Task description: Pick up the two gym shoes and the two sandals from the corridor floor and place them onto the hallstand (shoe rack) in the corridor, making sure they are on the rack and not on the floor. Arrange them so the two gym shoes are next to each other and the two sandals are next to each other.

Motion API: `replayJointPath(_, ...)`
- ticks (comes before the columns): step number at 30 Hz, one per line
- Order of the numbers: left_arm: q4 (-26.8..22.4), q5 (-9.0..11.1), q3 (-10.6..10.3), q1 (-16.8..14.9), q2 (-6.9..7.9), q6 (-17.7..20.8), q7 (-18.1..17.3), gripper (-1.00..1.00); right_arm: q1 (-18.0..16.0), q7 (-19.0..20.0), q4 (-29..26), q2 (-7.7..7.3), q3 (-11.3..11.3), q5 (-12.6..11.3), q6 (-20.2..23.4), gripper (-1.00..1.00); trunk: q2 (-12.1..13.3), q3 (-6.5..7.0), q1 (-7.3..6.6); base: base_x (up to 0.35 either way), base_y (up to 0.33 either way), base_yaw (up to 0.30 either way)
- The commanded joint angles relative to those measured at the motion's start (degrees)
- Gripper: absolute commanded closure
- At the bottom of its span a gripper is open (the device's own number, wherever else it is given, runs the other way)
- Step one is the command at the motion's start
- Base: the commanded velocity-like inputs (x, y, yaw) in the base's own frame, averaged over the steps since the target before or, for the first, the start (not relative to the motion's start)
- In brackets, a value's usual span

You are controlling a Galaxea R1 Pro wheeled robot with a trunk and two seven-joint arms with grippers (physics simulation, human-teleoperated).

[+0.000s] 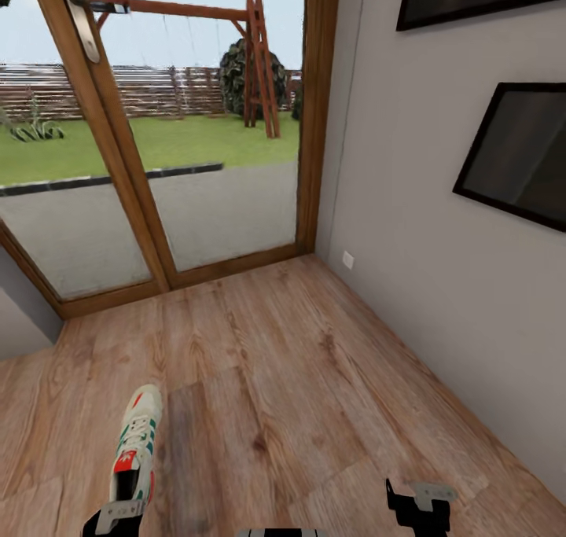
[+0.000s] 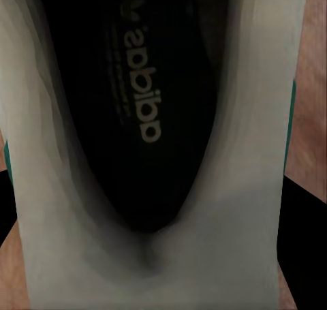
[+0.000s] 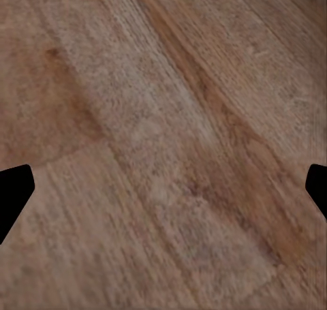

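The left end effector (image 1: 118, 516) is pinching a gym shoe (image 1: 135, 443) by its heel, toe pointing away toward the glass door (image 1: 157, 167); the right end effector (image 1: 417, 505) is hanging spread over the corridor floor (image 1: 299, 380).

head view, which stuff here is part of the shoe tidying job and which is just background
Part of the job:
- gym shoe, white with green stripes, at the left gripper; its dark insole fills the left wrist view
- corridor floor, wood planks
- right gripper, open over bare floor

Just background:
- glass door with garden beyond
- two dark wall frames
- wall socket
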Motion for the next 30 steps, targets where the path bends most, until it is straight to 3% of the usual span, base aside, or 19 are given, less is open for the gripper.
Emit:
replayJointPath(1,0.28,-0.52,0.49,-0.01,-0.07,-0.24,-0.30,1.00,-0.04,-0.02,0.09,0.03,-0.35,0.22,-0.19,-1.00,0.00,0.25,-0.03,0.000,0.000,-0.215)
replayJointPath(14,1.34,-0.45,0.49,0.00,-0.05,-0.96,-0.30,1.00,-0.03,-0.05,0.27,0.21,-0.32,0.17,-0.19,-1.00,0.18,3.86,-0.37,0.000,0.000,-0.224)
replayJointPath(22,1.52,-0.43,0.54,0.01,-0.04,-1.04,-0.30,1.00,-0.02,-0.04,0.78,0.77,-0.36,0.22,-0.19,-1.00,3.39,5.69,-2.13,0.000,0.000,-0.227)
replayJointPath(30,1.53,-0.36,0.49,0.01,-0.10,-1.06,-0.30,1.00,-0.04,-0.06,0.89,0.93,-0.36,0.19,-0.19,-1.00,3.39,6.10,-2.13,0.000,0.000,-0.226)
